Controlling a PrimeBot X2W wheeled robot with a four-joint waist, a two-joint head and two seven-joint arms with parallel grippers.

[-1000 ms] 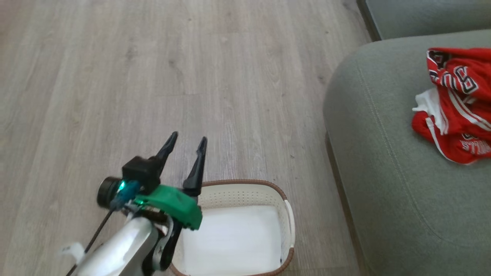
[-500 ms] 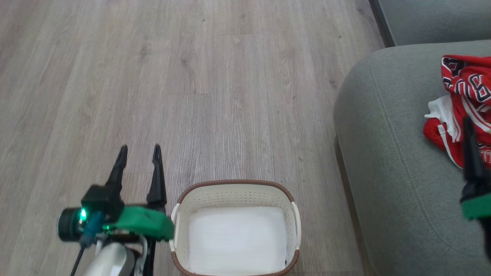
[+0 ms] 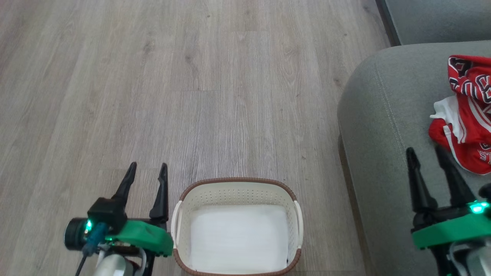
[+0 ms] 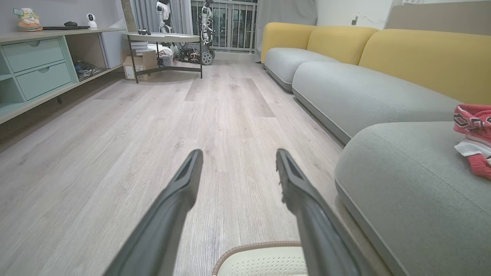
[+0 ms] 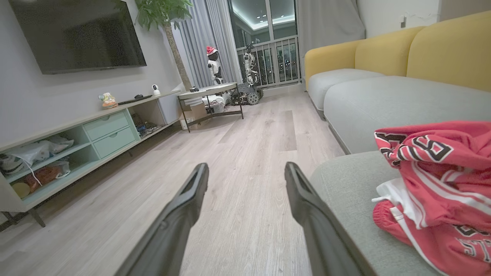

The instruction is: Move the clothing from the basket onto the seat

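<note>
The red clothing with white trim and black-and-white lettering lies crumpled on the grey-green seat at the right; it also shows in the right wrist view and the left wrist view. The cream basket with a brown rim stands on the floor at the bottom middle, showing only its white liner. My left gripper is open, just left of the basket, holding nothing. Over the seat, my right gripper is open and empty, just left of the clothing.
Pale wood floor stretches ahead and to the left. A second grey cushion lies beyond the seat, with yellow backrests. A low cabinet and a small table stand along the far left wall.
The head camera turned left, so the scene shifted right. My left gripper moved from over the basket's left rim to beside it. My right gripper came into view over the seat.
</note>
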